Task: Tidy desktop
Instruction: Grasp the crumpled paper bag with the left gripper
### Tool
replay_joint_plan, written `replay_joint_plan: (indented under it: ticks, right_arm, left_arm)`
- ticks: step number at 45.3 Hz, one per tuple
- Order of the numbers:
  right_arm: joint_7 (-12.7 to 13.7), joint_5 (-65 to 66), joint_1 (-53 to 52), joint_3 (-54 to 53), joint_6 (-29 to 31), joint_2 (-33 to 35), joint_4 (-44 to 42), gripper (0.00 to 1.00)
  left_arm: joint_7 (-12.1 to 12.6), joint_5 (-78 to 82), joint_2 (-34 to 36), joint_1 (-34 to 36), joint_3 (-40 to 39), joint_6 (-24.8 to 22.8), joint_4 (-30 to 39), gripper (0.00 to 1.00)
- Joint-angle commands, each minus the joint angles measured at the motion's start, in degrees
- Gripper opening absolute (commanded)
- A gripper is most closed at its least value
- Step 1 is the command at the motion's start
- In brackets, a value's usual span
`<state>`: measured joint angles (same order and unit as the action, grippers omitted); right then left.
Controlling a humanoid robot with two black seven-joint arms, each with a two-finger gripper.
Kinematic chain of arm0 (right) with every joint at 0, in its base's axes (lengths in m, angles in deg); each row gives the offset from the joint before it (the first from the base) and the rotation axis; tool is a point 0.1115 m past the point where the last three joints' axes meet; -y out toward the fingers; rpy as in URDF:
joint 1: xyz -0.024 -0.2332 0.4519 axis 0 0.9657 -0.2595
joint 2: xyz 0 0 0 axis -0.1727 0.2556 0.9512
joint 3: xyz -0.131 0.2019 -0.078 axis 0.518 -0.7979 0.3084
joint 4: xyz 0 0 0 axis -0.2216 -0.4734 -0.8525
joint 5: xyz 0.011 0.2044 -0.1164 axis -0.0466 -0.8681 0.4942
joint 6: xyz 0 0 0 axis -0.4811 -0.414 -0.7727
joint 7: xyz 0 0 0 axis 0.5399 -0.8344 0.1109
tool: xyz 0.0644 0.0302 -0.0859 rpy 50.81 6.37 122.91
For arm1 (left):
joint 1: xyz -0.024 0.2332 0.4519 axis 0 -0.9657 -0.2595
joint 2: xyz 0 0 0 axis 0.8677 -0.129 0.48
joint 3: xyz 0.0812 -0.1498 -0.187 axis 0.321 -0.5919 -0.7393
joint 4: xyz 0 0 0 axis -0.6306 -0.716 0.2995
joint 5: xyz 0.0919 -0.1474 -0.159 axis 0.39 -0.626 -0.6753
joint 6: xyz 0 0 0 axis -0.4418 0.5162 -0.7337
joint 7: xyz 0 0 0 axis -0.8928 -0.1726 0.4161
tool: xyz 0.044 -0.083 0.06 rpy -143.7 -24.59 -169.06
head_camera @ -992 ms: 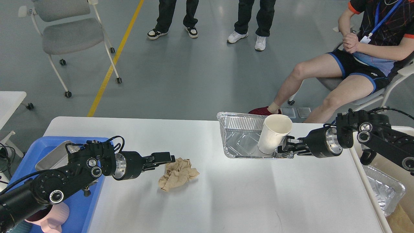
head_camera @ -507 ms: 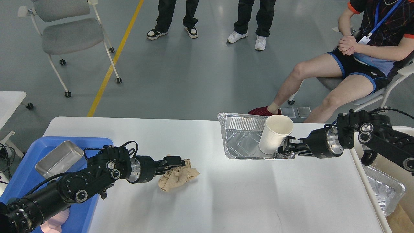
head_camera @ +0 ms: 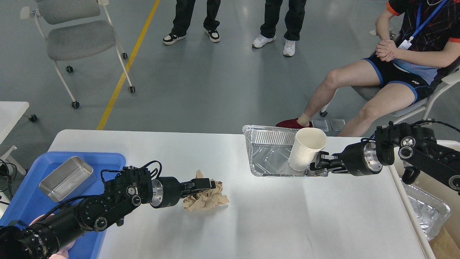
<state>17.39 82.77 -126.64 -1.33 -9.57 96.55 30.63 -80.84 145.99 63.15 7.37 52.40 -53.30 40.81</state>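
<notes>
The desktop [head_camera: 273, 219] is a wide white tabletop. A crumpled brown paper [head_camera: 208, 199] lies on its left-middle. My left gripper [head_camera: 207, 185] reaches in from the left, its fingers closed into the top of the paper. A foil tray [head_camera: 266, 144] sits at the far right-middle with a white paper cup [head_camera: 305, 149] standing upright in its right end. My right gripper [head_camera: 317, 166] comes in from the right and is closed on the tray's near right corner rim, beside the cup's base.
A blue plastic tray [head_camera: 21, 205] at the left edge holds a steel box [head_camera: 66, 178]. A cardboard bin with another foil tray [head_camera: 426, 212] stands off the table's right edge. A seated person [head_camera: 391, 79], two standing people and a chair [head_camera: 79, 36] are beyond the table.
My left arm has reached further right onto the crumpled paper, and the paper has shifted right with it. The right gripper, foil tray and cup have crept slightly right.
</notes>
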Motion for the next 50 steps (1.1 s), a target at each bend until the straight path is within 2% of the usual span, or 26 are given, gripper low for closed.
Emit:
replay_joint_plan:
  ticks: [1, 6, 11, 16, 21, 27, 32, 50]
  right_arm:
    - [0.0, 0.0, 0.0, -0.05, 0.0, -0.04, 0.03, 0.0]
    - [0.0, 0.0, 0.08, 0.04, -0.35, -0.04, 0.03, 0.0]
    - [0.0, 0.09, 0.09, 0.04, -0.44, -0.13, 0.03, 0.0]
    - [0.0, 0.18, 0.09, 0.04, -0.44, -0.13, 0.03, 0.0]
    - [0.0, 0.18, 0.17, 0.04, -0.44, -0.04, -0.06, 0.0]
    - [0.0, 0.18, 0.17, 0.04, -0.44, -0.13, -0.06, 0.0]
    - [0.0, 0.18, 0.17, 0.04, -0.53, -0.13, -0.06, 0.0]
    - [0.0, 0.18, 0.17, 0.04, -0.53, -0.13, -0.06, 0.0]
  left_arm:
    - [-0.02, 0.0, -0.01, 0.0, 1.46, 0.27, -0.05, 0.74]
    - [-0.02, 0.0, -0.01, 0.08, 2.34, 0.88, -0.05, 0.72]
    - [-0.1, 0.17, 0.25, 0.52, 3.22, 2.55, -0.05, 0.63]
    - [-1.42, 0.78, 0.08, 1.4, 3.84, 2.82, 0.04, 0.53]
    - [-2.56, 1.23, 0.95, 3.33, 4.1, 2.64, 1.01, 0.35]
    - [-2.92, 1.23, 1.66, 5.44, 6.38, 2.55, 1.01, 0.03]
    - [-3.0, 1.31, 1.66, 6.15, 8.58, 2.82, 1.01, 0.01]
    - [-4.41, 3.86, 1.74, 6.06, 8.67, 3.17, 1.36, 0.0]
